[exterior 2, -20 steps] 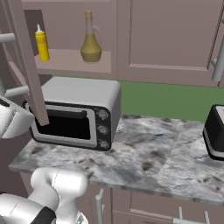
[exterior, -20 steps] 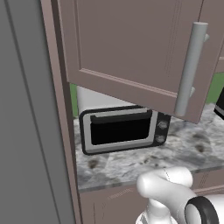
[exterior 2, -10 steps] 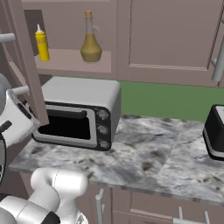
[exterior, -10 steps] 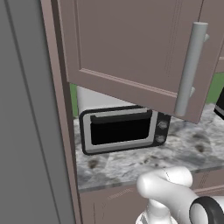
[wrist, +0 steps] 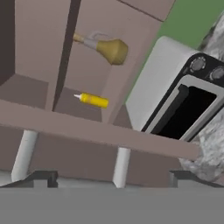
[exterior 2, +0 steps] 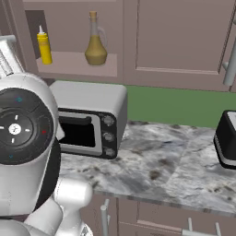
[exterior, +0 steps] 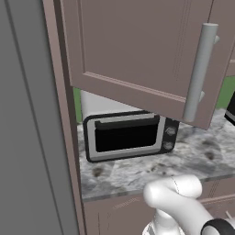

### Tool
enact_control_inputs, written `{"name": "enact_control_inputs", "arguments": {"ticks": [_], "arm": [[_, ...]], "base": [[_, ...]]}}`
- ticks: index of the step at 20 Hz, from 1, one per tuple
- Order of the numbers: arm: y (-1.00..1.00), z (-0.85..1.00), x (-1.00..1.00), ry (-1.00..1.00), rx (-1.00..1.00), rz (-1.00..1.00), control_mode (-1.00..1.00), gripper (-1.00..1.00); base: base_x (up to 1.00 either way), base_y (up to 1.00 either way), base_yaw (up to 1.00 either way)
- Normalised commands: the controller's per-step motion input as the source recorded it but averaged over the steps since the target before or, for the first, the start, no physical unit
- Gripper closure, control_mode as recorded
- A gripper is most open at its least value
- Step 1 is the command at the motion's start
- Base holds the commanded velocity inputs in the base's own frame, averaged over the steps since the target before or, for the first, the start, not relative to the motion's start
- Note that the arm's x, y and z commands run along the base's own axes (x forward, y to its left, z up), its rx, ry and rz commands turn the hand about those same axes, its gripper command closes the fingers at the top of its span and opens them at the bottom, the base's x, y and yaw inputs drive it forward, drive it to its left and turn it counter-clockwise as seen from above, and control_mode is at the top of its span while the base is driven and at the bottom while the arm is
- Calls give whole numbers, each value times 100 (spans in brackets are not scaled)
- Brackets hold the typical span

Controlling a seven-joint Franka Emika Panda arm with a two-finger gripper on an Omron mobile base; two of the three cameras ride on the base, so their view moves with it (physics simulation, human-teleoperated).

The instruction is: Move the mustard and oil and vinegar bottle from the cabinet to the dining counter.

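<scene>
The mustard stands upright at the left of the open cabinet's inner shelf. Upright to its right is the oil and vinegar bottle. The hand view is rolled, so the mustard and the oil and vinegar bottle appear sideways, beyond the edge of the open cabinet door. My gripper is open, with nothing between its fingertips, and is well short of both bottles. The open door with its bar handle hangs in front in the left base view. The dining counter is out of view.
A silver microwave sits on the marbled worktop under the cabinet. A black toaster is at the right. My arm's big round joint blocks the left of the right base view. A tall grey panel stands at left.
My arm has swung up and toward the right base camera, and its round joint now covers that view's left side. The bottles, door and microwave have not moved.
</scene>
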Motion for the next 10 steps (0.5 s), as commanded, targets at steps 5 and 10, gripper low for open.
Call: {"name": "enact_control_inputs", "arguments": {"ticks": [5, 10], "arm": [[-13, -5, 46, 0, 17, 0, -100, -100], [-2, 0, 33, 0, 1, 0, -100, -100]], "base": [[0, 0, 0], [0, 0, 0]]}}
